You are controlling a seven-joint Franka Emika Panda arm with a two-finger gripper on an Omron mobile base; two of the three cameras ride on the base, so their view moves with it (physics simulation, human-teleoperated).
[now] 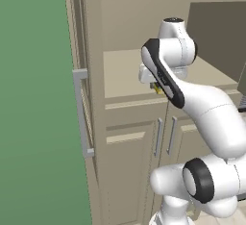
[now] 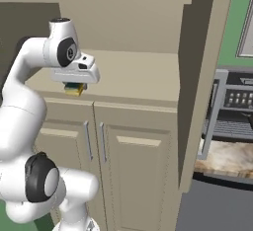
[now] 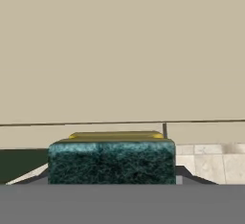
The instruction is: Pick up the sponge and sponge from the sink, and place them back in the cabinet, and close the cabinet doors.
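The gripper (image 2: 75,88) is closed on a sponge (image 2: 74,90), carried just above the front edge of the cabinet's beige inner shelf (image 2: 138,79). In the hand view the sponge (image 3: 111,161) shows its dark green scrub layer over the yellow base. It is probably light, soft and compressible; gripping across the short sides, as here, should suffice. Two tall doors stand open.
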